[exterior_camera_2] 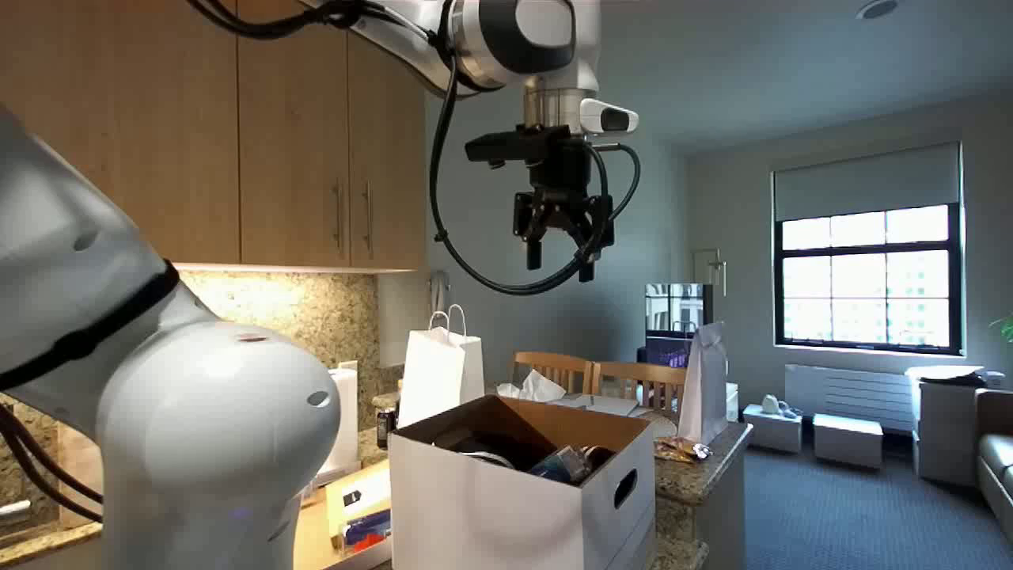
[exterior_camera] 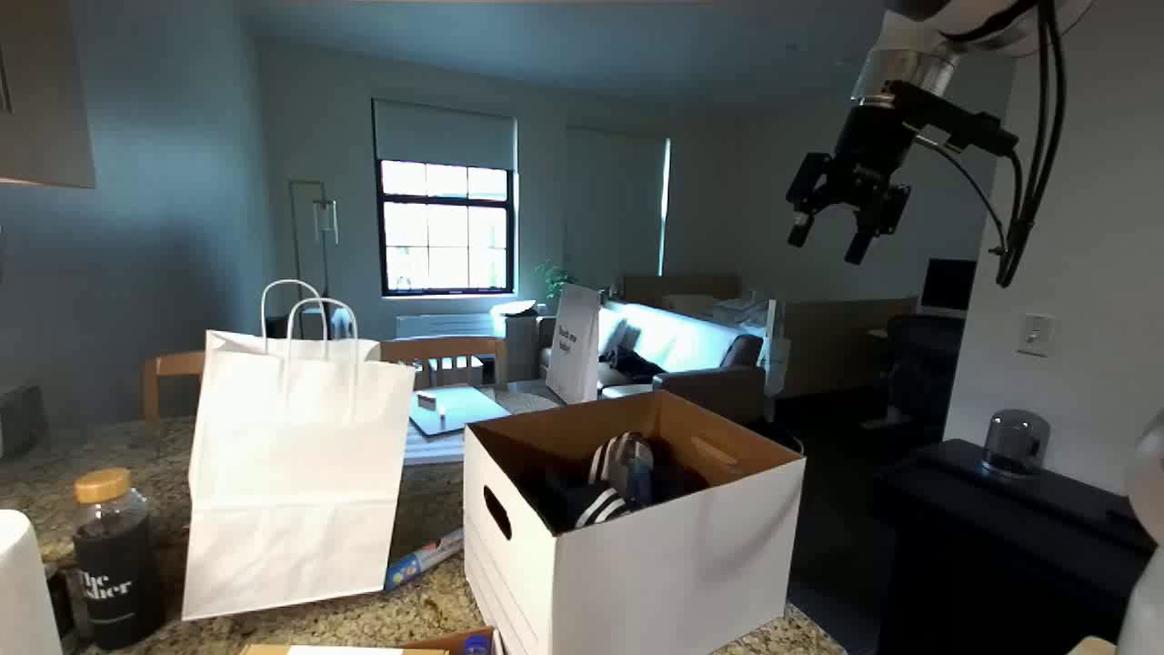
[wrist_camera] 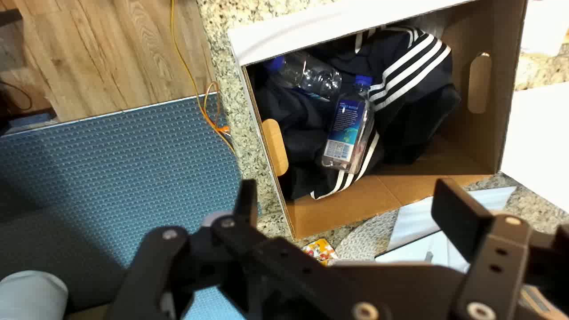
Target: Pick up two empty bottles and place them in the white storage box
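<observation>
Speckled countertop (exterior_camera: pixel 423 605) spread across the foreground in an exterior view. From the left stood a flask (exterior_camera: pixel 114 562), a paper bag (exterior_camera: pixel 300 473), then the white box (exterior_camera: pixel 673 569). Inside it, in the wrist view, a bottle (wrist_camera: pixel 309 74) lay left of a second bottle (wrist_camera: pixel 348 129), both on dark striped cloth (wrist_camera: pixel 402 106). Farther right, higher than the box, the gripper (exterior_camera: pixel 827 242) hung, jaws spread wide.
</observation>
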